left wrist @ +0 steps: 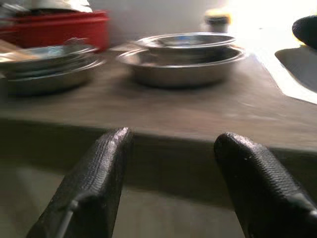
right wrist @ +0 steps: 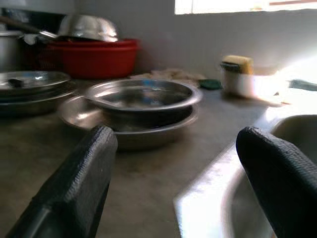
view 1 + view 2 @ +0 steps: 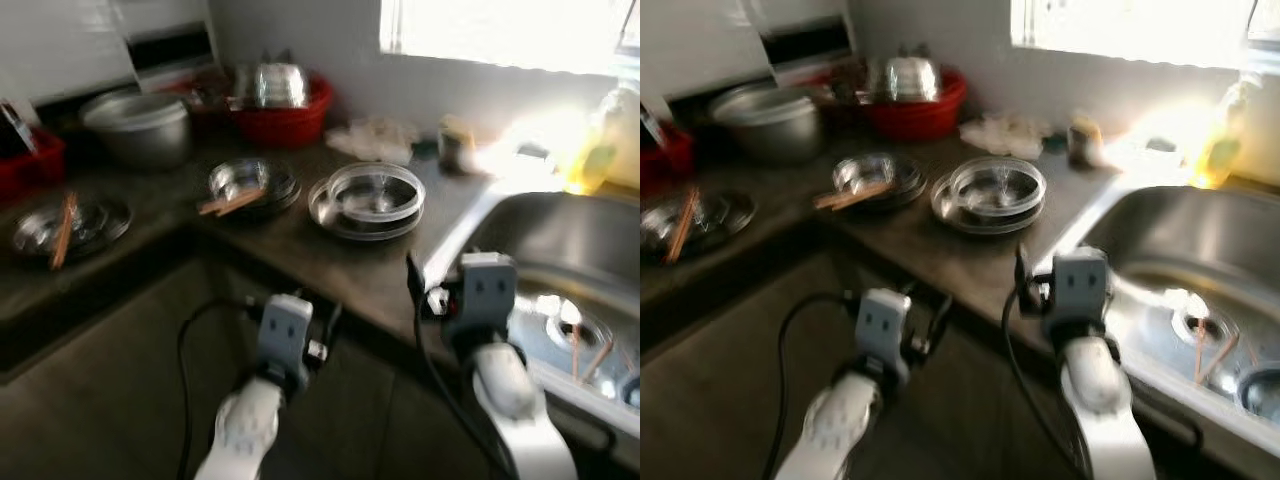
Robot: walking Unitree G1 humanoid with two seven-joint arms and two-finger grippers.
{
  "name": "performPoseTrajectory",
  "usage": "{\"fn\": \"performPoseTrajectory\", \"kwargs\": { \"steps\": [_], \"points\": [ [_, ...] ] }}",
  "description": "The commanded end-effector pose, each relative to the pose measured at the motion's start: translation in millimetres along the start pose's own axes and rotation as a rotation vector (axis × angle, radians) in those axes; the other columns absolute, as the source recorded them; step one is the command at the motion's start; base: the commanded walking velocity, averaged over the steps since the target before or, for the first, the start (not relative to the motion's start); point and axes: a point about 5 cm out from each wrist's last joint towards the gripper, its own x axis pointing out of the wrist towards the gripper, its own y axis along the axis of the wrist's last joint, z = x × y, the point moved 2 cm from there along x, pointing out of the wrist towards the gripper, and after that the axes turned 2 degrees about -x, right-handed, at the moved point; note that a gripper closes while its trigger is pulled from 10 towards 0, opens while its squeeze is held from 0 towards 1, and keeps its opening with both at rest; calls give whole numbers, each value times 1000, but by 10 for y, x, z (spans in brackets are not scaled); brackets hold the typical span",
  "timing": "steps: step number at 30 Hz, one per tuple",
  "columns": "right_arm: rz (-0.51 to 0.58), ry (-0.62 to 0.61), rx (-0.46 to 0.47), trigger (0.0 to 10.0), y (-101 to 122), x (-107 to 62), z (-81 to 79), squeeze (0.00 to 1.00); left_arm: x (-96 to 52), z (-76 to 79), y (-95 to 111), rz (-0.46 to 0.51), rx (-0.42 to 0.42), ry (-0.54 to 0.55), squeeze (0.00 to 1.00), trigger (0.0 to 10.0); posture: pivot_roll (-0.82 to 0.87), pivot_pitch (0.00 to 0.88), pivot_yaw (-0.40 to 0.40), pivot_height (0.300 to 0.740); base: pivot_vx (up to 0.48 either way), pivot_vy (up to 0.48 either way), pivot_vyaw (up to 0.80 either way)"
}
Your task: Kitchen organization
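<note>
A steel bowl sits in a stack of steel plates (image 3: 368, 200) in the middle of the dark counter (image 3: 330, 265). To its left lies another steel plate stack (image 3: 250, 188) with wooden chopsticks (image 3: 232, 203) across it. A further plate (image 3: 68, 228) with chopsticks rests at far left. My left gripper (image 1: 171, 141) is open and empty, held just in front of the counter's front edge, facing the plates. My right gripper (image 2: 176, 136) is open and empty, low over the counter beside the sink (image 3: 570, 270), facing the bowl (image 2: 141, 99).
A red basin (image 3: 285, 105) with steel bowls and a large grey pot (image 3: 140, 125) stand at the back. A small jar topped with a yellow sponge (image 3: 455, 140) and a yellow soap bottle (image 3: 600, 140) stand near the window. Chopsticks (image 3: 585, 355) lie in the sink.
</note>
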Motion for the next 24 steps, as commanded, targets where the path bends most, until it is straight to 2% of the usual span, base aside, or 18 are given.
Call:
{"fn": "performPoseTrajectory", "kwargs": {
  "steps": [1, 5, 10, 15, 24],
  "points": [
    [22, 17, 9, 10000, 63, 22, -41, 0, -22, -29, -16, -9, 6, 11, 0, 10000, 122, 0, -6, 740, 0, 0, 800],
    [28, 23, 10, 10000, 81, 61, -31, 0, -20, -37, -18, -12, 21, 16, 0, 10000, 123, 0, -8, 740, 0, 0, 709],
    [34, 39, 14, 10000, 108, 142, -6, 0, -17, -36, -26, -13, 47, 11, 0, 10000, 123, 0, -9, 740, 182, 0, 0],
    [54, 48, 0, 10000, 156, 209, 16, 0, -15, -38, -32, -17, 29, 18, 0, 10000, 125, 0, -15, 740, 304, 0, 0],
    [88, 81, -20, 10000, 235, 321, 10, 0, -17, -49, -34, -18, 21, 35, 0, 10000, 123, 0, -14, 740, 0, 0, 0]
  ]
}}
